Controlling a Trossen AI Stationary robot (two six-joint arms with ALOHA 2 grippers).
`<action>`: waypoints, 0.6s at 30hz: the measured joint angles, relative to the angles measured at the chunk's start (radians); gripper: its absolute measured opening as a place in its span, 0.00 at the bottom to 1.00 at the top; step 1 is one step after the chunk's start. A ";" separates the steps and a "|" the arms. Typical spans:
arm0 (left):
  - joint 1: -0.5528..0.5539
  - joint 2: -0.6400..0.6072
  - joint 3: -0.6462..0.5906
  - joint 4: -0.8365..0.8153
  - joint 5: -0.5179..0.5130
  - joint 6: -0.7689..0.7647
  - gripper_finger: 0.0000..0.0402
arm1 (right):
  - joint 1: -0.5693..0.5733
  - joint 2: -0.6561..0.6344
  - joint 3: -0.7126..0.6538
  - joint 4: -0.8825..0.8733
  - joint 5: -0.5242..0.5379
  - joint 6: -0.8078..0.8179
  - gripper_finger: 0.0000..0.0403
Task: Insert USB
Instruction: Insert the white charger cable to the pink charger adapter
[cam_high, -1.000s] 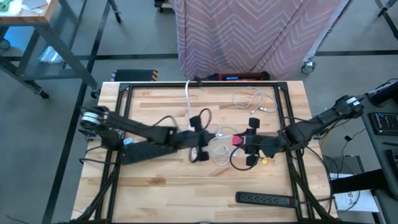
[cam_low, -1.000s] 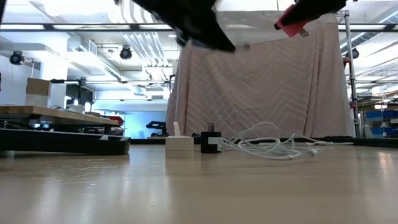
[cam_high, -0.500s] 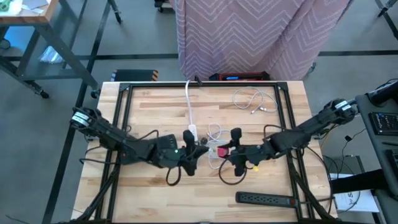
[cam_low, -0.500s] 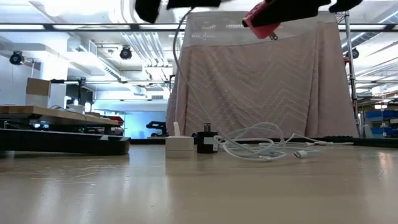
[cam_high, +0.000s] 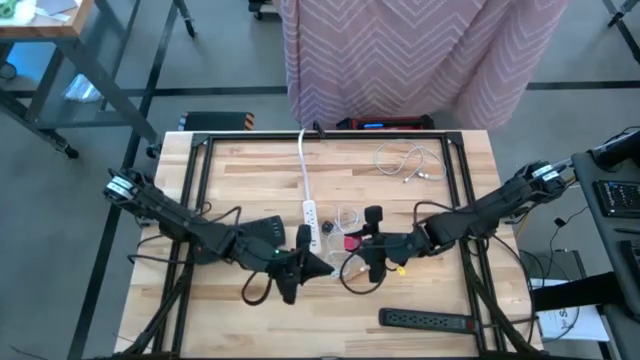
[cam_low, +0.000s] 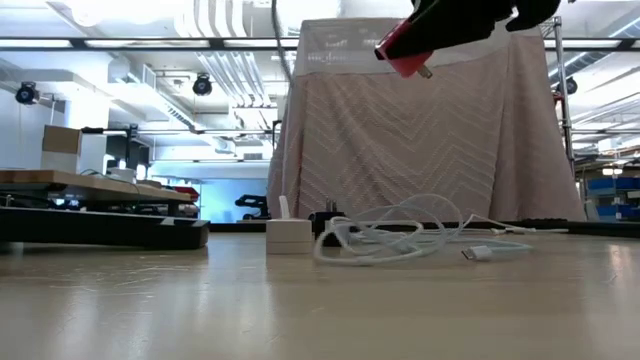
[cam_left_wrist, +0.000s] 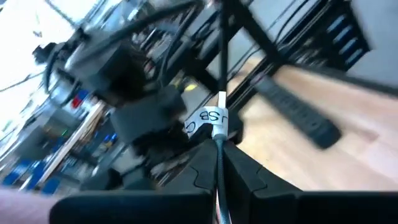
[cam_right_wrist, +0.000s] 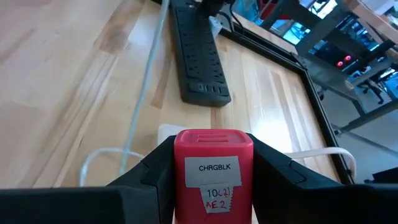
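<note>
My right gripper (cam_high: 362, 246) is shut on a red charger block (cam_right_wrist: 214, 167) labelled CHRGBLK, held high over the table's middle; its prongs (cam_low: 425, 72) show in the low view. My left gripper (cam_high: 303, 262), close beside it on its left, is shut on a white USB cable (cam_left_wrist: 218, 155) whose plug end (cam_left_wrist: 220, 106) carries a paper tag. The rest of the cable (cam_low: 400, 240) lies in loose loops on the table, and one strand (cam_low: 274, 20) rises out of the low view's top. My left gripper pinches the white cable (cam_left_wrist: 219, 163) between its two fingers, just behind the tagged plug. The plug end (cam_left_wrist: 220, 106) sticks out past the fingertips, lifted clear. The cable's other end trails down to the heap on the table. My right gripper pinches the red charger block by its two side faces (cam_right_wrist: 180, 163), one finger (cam_right_wrist: 146, 177) on each. The labelled face (cam_right_wrist: 214, 168) looks back at the wrist camera. The block is lifted clear, prongs (cam_low: 425, 72) pointing down and toward the table's right.
A white power strip (cam_high: 310, 212) lies in the middle, its cord running to the far edge. One black power strip (cam_high: 430, 320) lies near the right near corner, another (cam_right_wrist: 199, 56) on the left side. A second coiled cable (cam_high: 405, 162) lies far right. A white block (cam_low: 288, 235) stands on the table.
Both grippers have moved toward the near edge and closer together, the right one also toward the left. The left gripper has carried the cable's plug end up; a strand now rises from the heap, whose loops have slid toward the near edge, in front of a small black adapter.
</note>
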 joint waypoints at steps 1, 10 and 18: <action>0.001 -0.001 0.000 -0.001 -0.036 -0.008 0.00 | 0.000 -0.002 0.001 0.001 0.000 0.002 0.33; 0.003 0.061 0.000 -0.037 -0.373 0.169 0.00 | -0.022 -0.057 0.001 -0.101 0.006 0.092 0.33; 0.010 0.130 0.042 -0.031 -0.471 0.365 0.00 | -0.075 -0.121 0.001 -0.135 -0.301 0.116 0.33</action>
